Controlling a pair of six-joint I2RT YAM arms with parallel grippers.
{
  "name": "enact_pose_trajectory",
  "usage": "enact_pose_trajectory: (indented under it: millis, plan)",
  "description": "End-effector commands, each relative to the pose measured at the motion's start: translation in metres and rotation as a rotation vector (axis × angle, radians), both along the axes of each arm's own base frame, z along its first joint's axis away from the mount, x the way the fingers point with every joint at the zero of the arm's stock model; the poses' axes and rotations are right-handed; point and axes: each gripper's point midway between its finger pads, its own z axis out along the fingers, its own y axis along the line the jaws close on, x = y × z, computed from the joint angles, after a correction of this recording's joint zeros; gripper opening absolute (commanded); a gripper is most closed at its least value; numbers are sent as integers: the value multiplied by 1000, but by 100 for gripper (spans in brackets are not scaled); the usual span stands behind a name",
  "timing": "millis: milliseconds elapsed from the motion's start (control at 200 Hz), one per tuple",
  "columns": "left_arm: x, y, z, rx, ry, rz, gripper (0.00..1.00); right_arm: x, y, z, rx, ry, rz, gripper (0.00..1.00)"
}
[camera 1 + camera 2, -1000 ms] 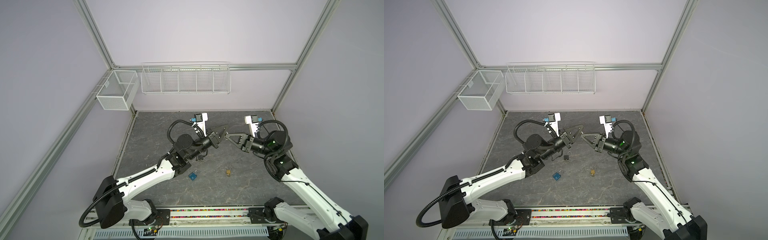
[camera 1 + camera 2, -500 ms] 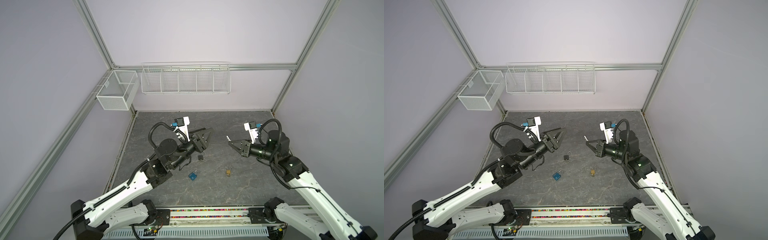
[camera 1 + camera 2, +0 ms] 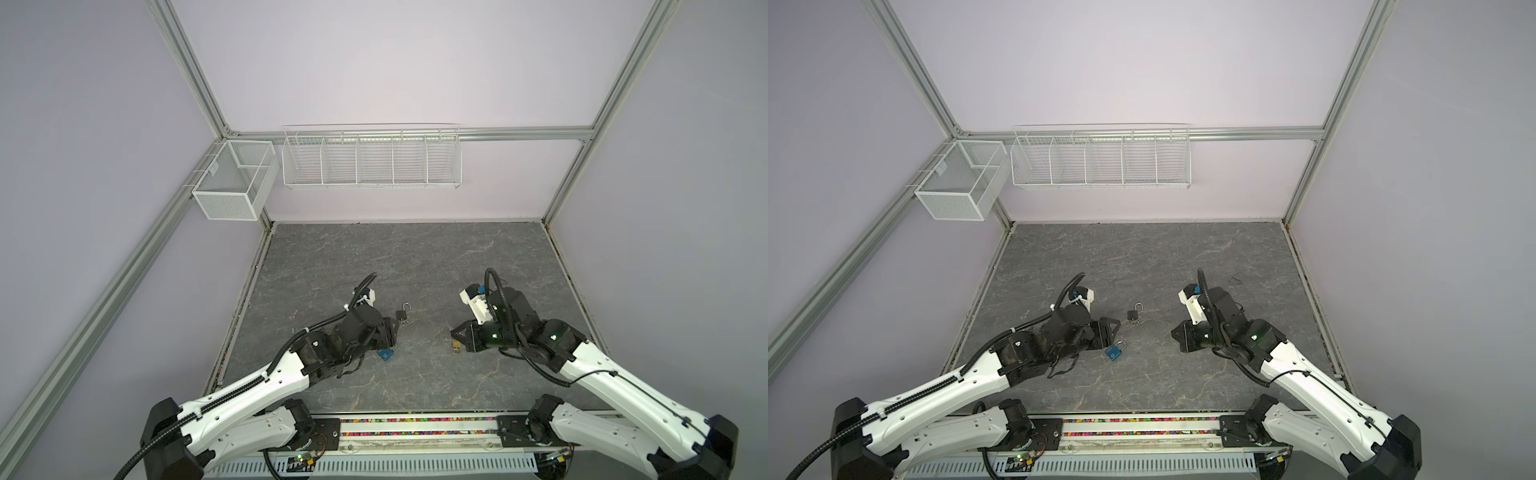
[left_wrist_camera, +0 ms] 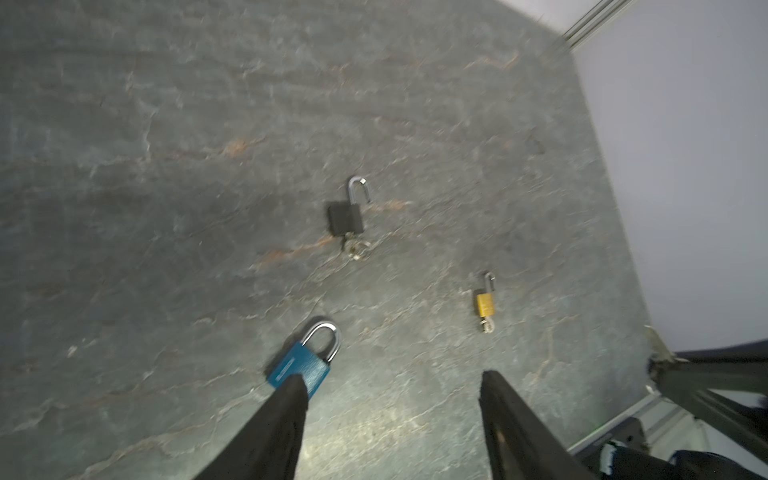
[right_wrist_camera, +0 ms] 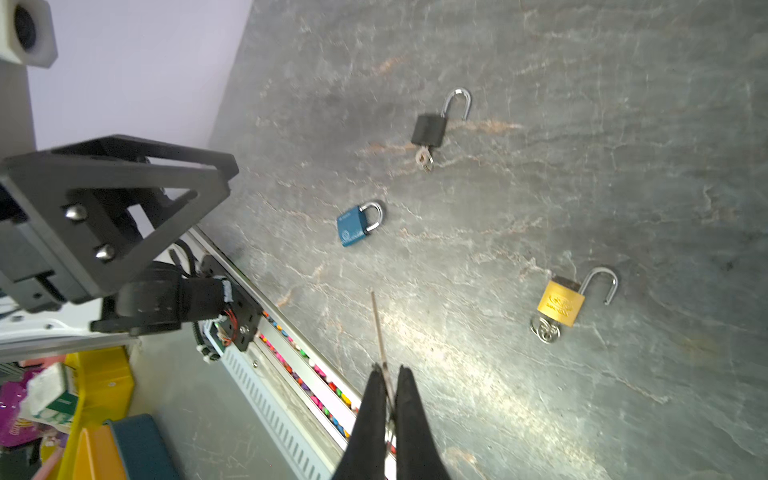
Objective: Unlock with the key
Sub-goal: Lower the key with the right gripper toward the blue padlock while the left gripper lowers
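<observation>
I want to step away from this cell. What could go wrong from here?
1. The right gripper pinches the key with its blade sticking far out. It may twist or slip when pushed into a keyway.
2. The blue padlock lies loose on the table, shackle shut. The left gripper is open and holds nothing, so the lock could slide away from the key.
3. The gold padlock, already open, lies near the right arm and could get knocked.

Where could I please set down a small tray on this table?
The far half of the table, between the black padlock and the back wall, is bare; so is the near strip before the front rail. The middle is crowded: blue padlock, gold padlock.
</observation>
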Motion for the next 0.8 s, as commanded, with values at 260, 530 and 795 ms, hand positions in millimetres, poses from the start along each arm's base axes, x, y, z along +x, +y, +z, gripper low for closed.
enact_pose_trajectory:
  millis: [260,530,795]
  plan:
    - [-5,1,-59,187,113,-44,73,-8,6,-33,-73,9,31,7]
    - [7,-6,-91,330,143,-61,77,-11,5,-44,-73,26,29,6]
    - [13,-11,-125,400,228,-81,82,-9,6,-40,-61,11,22,6]
